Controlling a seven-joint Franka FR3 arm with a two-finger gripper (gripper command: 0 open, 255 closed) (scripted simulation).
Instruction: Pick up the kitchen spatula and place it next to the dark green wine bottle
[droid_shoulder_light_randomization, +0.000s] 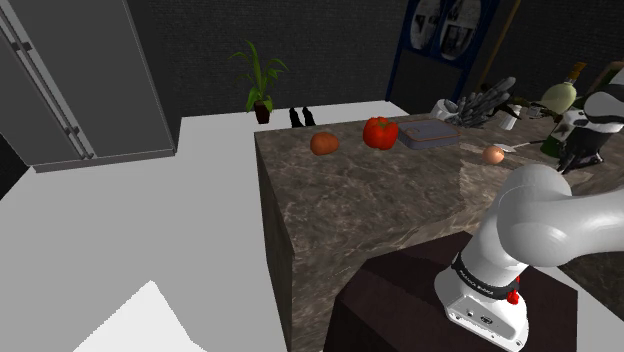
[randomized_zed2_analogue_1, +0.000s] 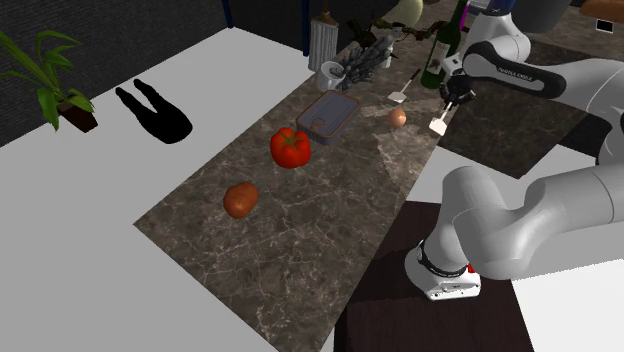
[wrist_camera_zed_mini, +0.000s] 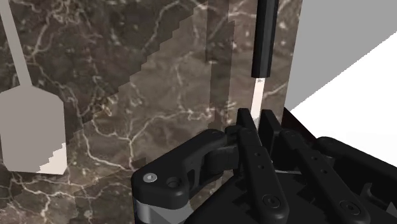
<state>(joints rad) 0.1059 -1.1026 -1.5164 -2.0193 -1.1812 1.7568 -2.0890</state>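
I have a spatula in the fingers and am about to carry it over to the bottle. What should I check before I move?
1. Grip: the fingers are closed on the spatula's white shaft: ok.
2. Spatula lifted off the counter: cannot tell.
3. Bottle standing upright near the fingers: ok.
4. Room beside the bottle: a second spatula lies close to it on the counter: cannot tell.
5. Onion sits off the straight line from the fingers to the bottle: ok.
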